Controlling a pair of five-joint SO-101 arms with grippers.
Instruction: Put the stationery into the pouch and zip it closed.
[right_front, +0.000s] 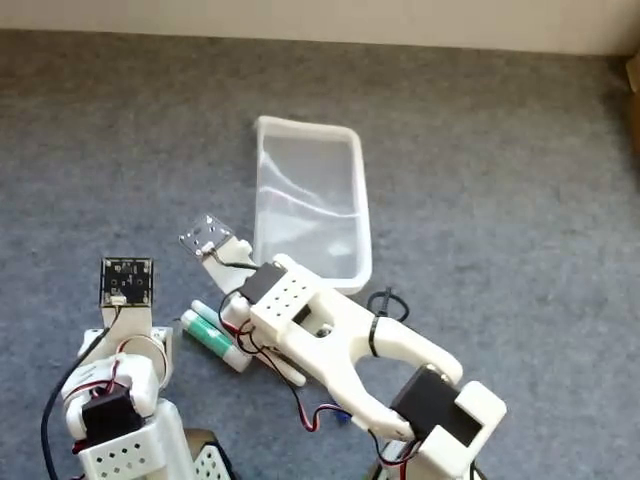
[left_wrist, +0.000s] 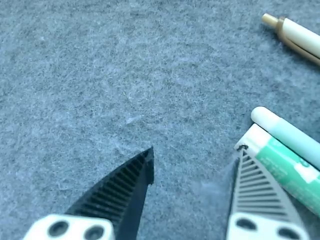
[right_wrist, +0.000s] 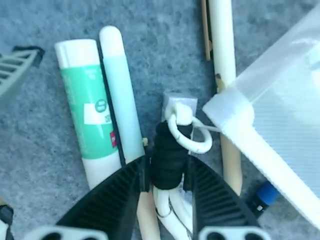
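The translucent white plastic pouch (right_front: 300, 190) lies flat in the middle of the grey felt-covered worktop (right_front: 500, 150), with its long side running toward the far edge. Through its wall I see nothing inside, so I judge the filling has not begun.

At the pouch's near corner (right_wrist: 235, 112) sits a bundled white cord (right_wrist: 167, 155) with a black wrap around it. My right claw (right_wrist: 167, 167) is around that cord, one finger on each side. I cannot tell from here whether the zip is open or shut.

All the stationery I can see lies outside the pouch, toward the front edge and left of the pouch's near end:
- A green-and-white glue stick (right_wrist: 87, 110) and a pale mint stick (right_wrist: 117, 90) lie side by side, touching.
- A slim cream pen (right_wrist: 222, 45) runs past the pouch corner and partly under it.
- A small blue-capped piece (right_wrist: 262, 197) peeks out under the pouch edge.

My left claw (left_wrist: 196, 152) hangs low over the bare felt with its fingers spread wide and nothing between them. Its pale finger is just beside the end of the glue stick (left_wrist: 285, 170). I cannot tell whether they touch.

So I read this as the opening stage: the cord is about to be gripped and one piece is lined up for a pick. Every item has yet to go in, and the closing comes after that.
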